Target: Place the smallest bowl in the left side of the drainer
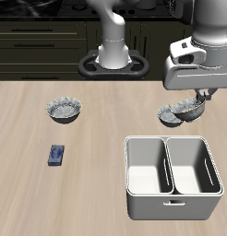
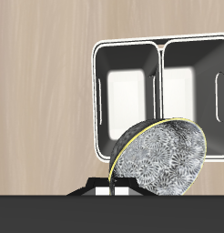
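My gripper [image 1: 197, 100] is shut on the rim of the smallest bowl [image 1: 190, 110], a small grey-blue speckled bowl. I hold it tilted above the table, just behind the drainer [image 1: 132, 189]. In the wrist view the bowl [image 2: 167, 157] hangs tilted from my gripper [image 2: 112, 187], with the drainer [image 2: 159, 91] beyond it. The drainer is a light-grey tub with two deep compartments, both empty. Its right compartment in the exterior view lies nearest the held bowl.
A second speckled bowl [image 1: 168, 117] sits on the table close beside the held one. A wider speckled bowl [image 1: 65, 112] stands farther along the table. A small blue object [image 1: 57, 155] lies nearer the front edge.
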